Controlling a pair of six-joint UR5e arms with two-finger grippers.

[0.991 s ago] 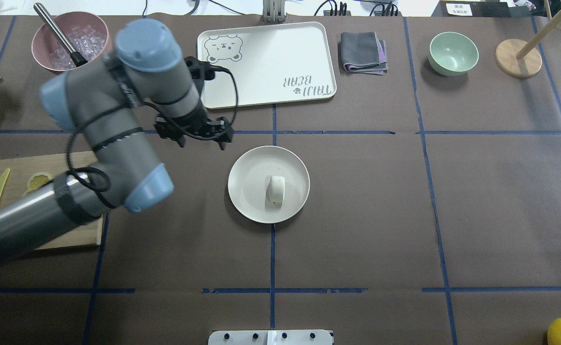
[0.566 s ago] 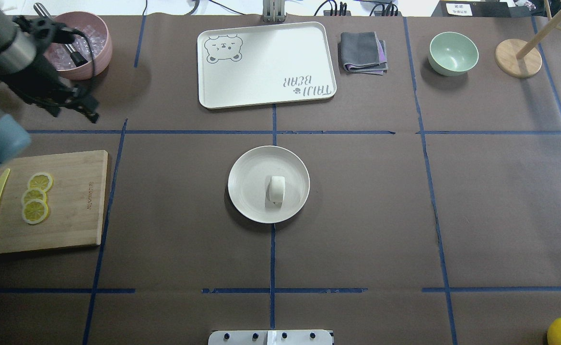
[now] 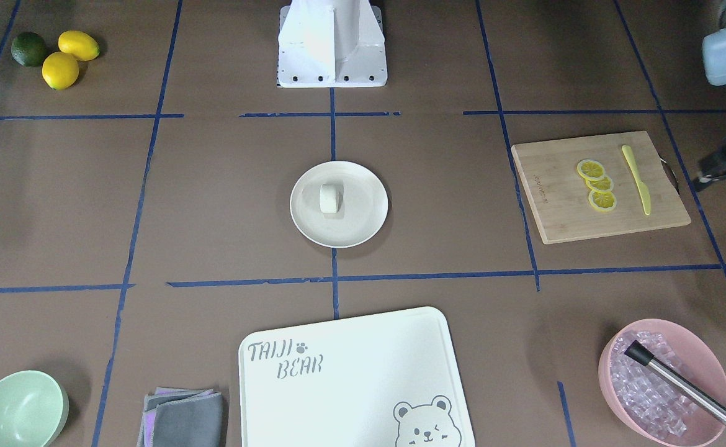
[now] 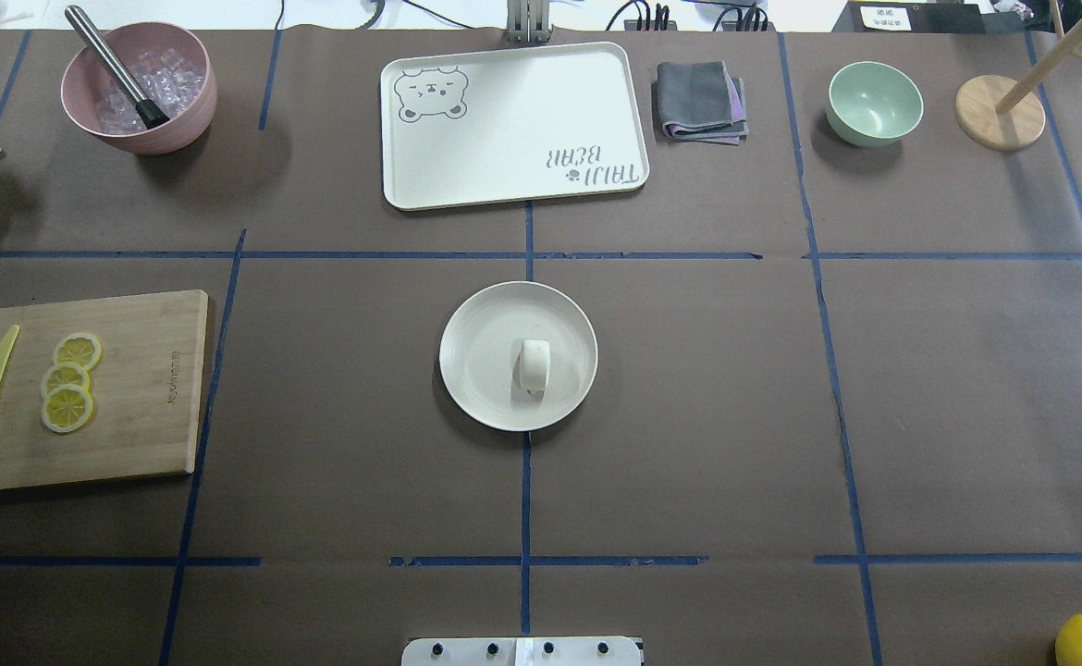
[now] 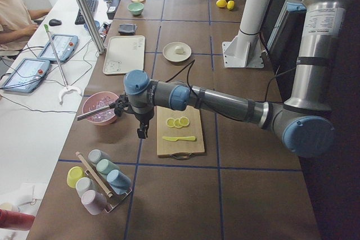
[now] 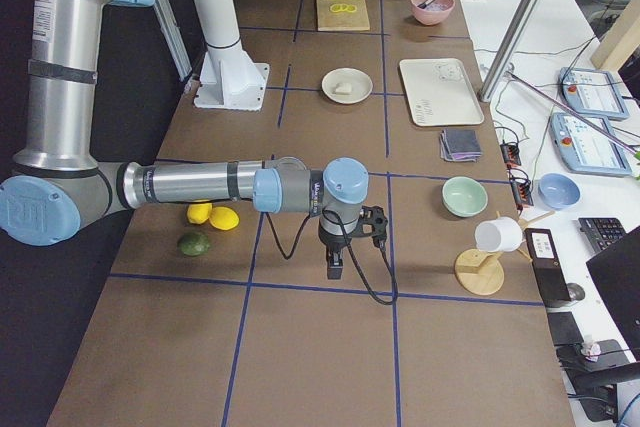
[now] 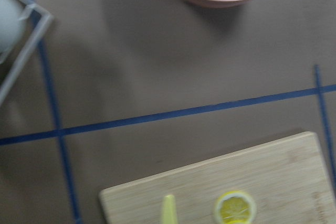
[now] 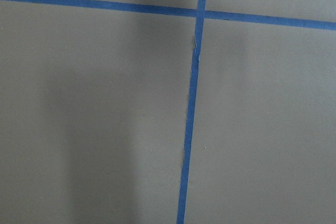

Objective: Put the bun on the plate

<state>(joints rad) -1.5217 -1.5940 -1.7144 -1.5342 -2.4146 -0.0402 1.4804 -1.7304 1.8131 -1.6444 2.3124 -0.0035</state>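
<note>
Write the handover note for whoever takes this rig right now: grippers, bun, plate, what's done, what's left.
Left gripper: hangs over the table beside the cutting board, well away from the plate. It is open.
Right gripper: hangs over bare table at the opposite end. It shows only in a side view, so its state cannot be told.
Bun: rests on the plate at mid-table, with neither gripper touching it.
Done: the bun is on the plate.
Left: nothing apparent.
</note>
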